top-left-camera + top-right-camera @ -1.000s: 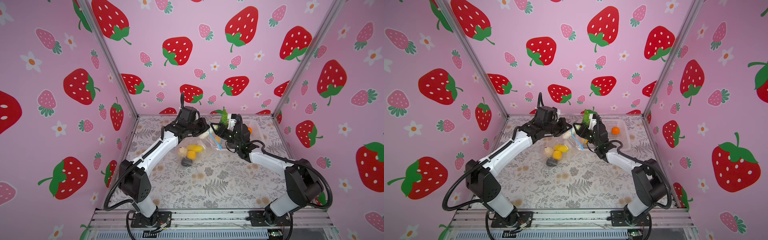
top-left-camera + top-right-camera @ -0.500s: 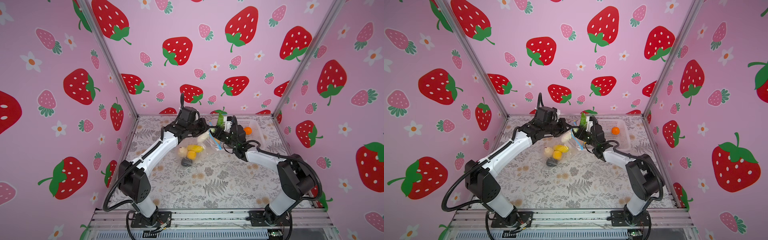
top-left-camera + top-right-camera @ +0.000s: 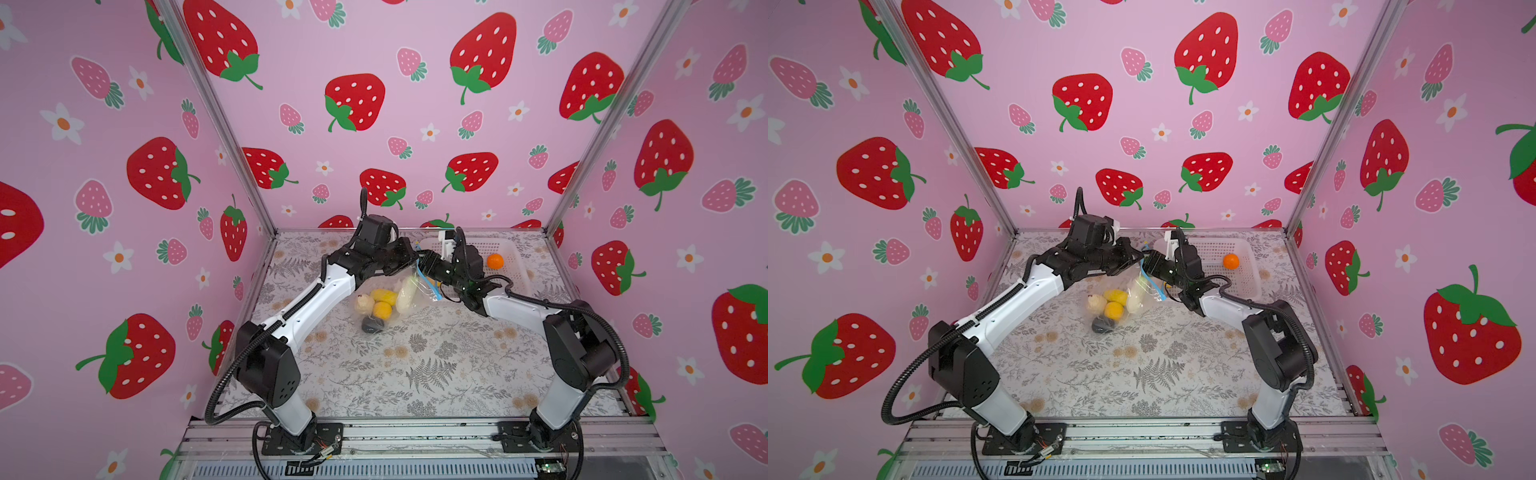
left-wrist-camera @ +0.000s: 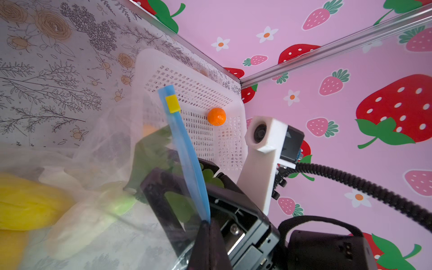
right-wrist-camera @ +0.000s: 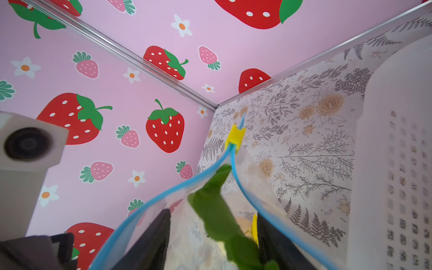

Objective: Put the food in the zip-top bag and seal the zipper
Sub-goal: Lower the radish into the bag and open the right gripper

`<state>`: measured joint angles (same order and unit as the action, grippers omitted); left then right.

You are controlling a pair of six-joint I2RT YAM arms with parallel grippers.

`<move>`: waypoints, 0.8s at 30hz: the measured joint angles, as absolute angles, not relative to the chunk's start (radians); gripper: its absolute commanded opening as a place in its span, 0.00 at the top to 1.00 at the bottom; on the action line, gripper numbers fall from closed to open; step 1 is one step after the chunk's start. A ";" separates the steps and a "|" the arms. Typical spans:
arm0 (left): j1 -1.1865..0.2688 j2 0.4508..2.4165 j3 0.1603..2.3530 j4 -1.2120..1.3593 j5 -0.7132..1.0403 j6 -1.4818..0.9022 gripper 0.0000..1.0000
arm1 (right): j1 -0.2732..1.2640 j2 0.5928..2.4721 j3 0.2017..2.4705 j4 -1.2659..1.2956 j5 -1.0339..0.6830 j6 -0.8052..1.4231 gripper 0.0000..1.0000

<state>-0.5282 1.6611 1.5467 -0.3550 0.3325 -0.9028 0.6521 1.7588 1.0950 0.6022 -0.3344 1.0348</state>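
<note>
**Bag hung by its zipper end, leafy piece between parted fingers**

In both top views the zip-top bag (image 3: pixel 388 301) (image 3: pixel 1121 301) stands slanted at the middle of the tabletop (image 3: pixel 415 357). Its bottom rests on the surface toward the front, and its mouth is up toward the back, where the two hands meet. Yellow, cream and dark grey food (image 3: pixel 382 309) lies bunched in the low end. The zipper (image 3: pixel 430 286) shows as a short blue line slanting from the left hand (image 3: pixel 413 262) down toward the right arm. The right hand (image 3: pixel 424 266) sits at the mouth, just beside the left one. Behind them a white basket (image 3: pixel 513 249) holds one orange fruit (image 3: pixel 495 261).

In the left wrist view the left hand (image 4: pixel 208 233) is pinched shut on one end of the zipper (image 4: pixel 184 149). The strip runs straight away from it, with the yellow slider (image 4: pixel 172 104) at the far end. A green leafy piece (image 4: pixel 149 154) shows through the film, inside the bag.

In the right wrist view the zipper's two tracks spread apart from the slider (image 5: pixel 235 136) toward the camera, so the mouth is open. The right hand (image 5: pixel 214 233) reaches in with its fingers (image 5: pixel 152 238) apart. The leafy piece (image 5: pixel 215 205) lies between them lengthwise with a gap on one side, so it is not clamped
</note>
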 measured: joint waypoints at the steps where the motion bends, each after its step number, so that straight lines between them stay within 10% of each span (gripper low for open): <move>1: -0.528 1.661 1.546 -0.355 0.332 -0.903 1.00 | 0.652 1.759 1.095 0.601 -0.334 1.035 0.39; 24: -0.506 1.608 1.512 -0.319 0.329 -0.907 1.00 | 0.652 1.555 1.108 0.389 -0.262 0.900 0.38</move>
